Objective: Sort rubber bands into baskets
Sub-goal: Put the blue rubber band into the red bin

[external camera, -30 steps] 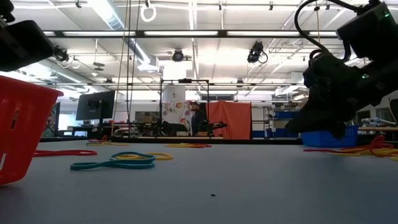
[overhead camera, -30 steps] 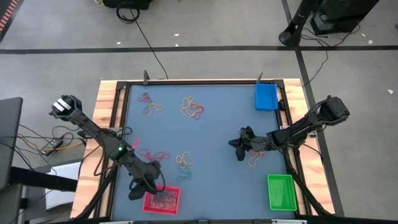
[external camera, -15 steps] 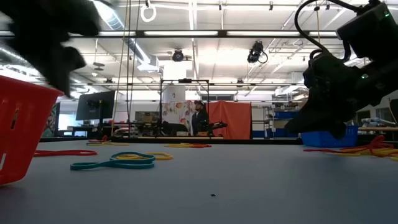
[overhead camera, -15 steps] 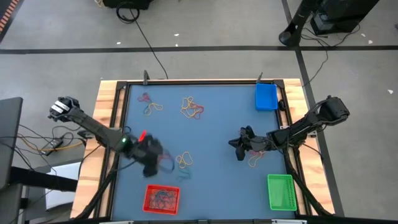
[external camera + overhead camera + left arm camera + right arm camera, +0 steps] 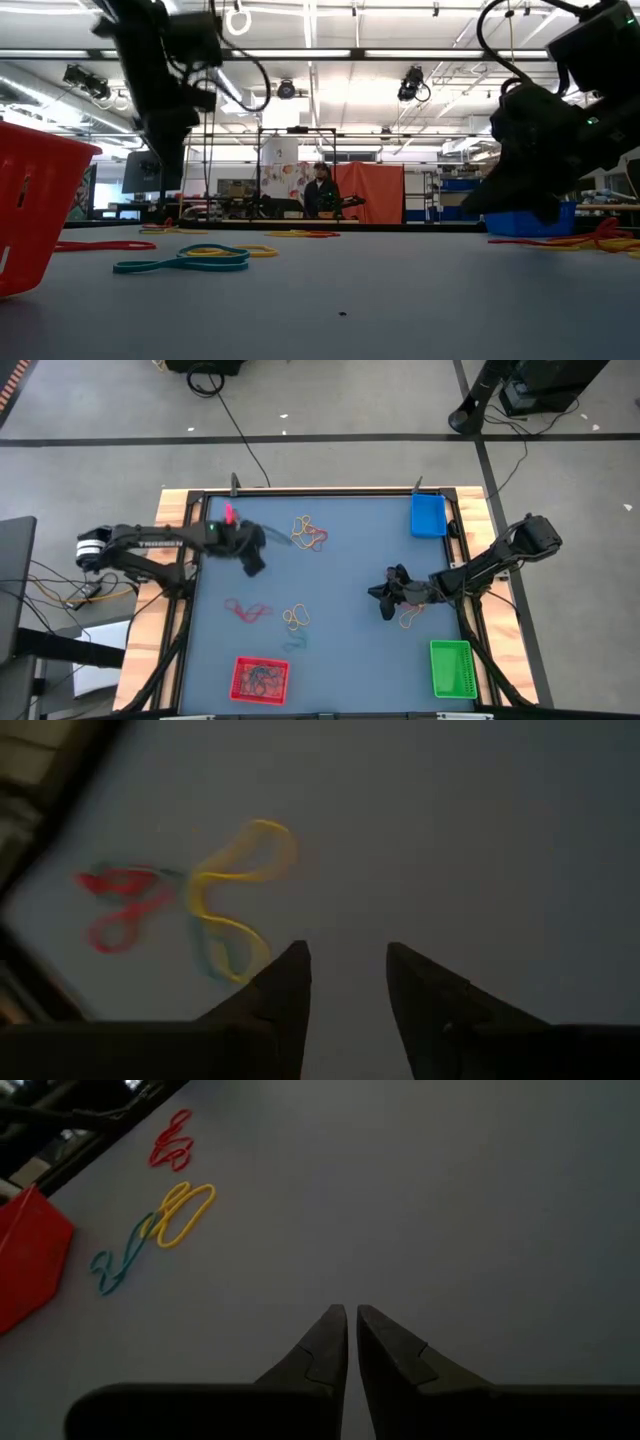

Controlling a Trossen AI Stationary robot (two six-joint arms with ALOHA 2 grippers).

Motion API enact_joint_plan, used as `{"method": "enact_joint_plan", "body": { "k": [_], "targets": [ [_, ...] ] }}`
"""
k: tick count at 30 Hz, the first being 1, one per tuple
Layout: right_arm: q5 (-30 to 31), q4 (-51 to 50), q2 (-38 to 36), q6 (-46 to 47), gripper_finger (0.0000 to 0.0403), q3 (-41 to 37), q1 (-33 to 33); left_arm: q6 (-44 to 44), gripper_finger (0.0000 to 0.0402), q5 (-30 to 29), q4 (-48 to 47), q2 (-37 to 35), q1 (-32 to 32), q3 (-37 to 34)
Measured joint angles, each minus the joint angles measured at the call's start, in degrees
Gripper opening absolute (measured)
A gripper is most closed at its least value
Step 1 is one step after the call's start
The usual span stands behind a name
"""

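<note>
My left gripper (image 5: 252,563) is open and empty above the table's far left part, close to a small cluster of yellow, red and blue rubber bands (image 5: 215,910) that lies flat on the blue mat (image 5: 350,660). My right gripper (image 5: 351,1316) is shut and empty, low over the mat at the right (image 5: 384,600), beside yellow bands (image 5: 409,619). The red basket (image 5: 260,680) at the near edge holds several bands. The blue basket (image 5: 428,515) stands at the far right and the green basket (image 5: 450,667) at the near right.
More bands lie loose on the mat: a yellow-orange heap (image 5: 308,532) at the far middle, red loops (image 5: 247,610) and a yellow and a teal band (image 5: 295,620) near the middle. A wooden frame (image 5: 175,560) rims the table. A person stands far behind (image 5: 320,190).
My left gripper has left the red basket at the near edge and swung quickly toward the table's far edge, ending above the far-left cluster of bands. My right arm has kept still.
</note>
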Motion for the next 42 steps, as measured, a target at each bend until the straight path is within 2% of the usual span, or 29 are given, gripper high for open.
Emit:
{"method": "enact_joint_plan", "body": {
  "k": [2, 7, 12, 26, 34, 42],
  "targets": [
    [0.01, -0.03, 0.0, -0.43, 0.0041, 0.0, 0.26, 3.81, 0.0137, 1.03, 4.17, 0.0, 6.59, -1.38],
    [0.05, -0.03, 0.0, -1.29, 0.0041, 0.0, 0.28, 8.32, 0.0137, 9.97, 16.05, 0.39, 21.39, -4.54],
    [0.09, -0.14, 0.0, -2.64, 0.0041, 0.0, 0.28, 6.96, 0.0137, 9.55, 20.82, 3.29, 29.03, -5.2],
    [1.39, -0.1, 0.0, -1.91, 0.0041, 0.0, 0.21, 7.13, 0.0137, 8.02, 23.35, 16.8, 31.18, -5.18],
    [1.53, -0.09, 0.0, -2.24, 0.0041, 0.0, 0.21, 8.1, 0.0132, 8.13, 24.49, 17.46, 33.75, -5.12],
    [1.51, -0.07, 0.0, -1.91, 0.0041, 0.0, 0.39, 6.65, 0.0086, 12.25, 24.69, 17.53, 34.51, -5.14]
  ]
}}
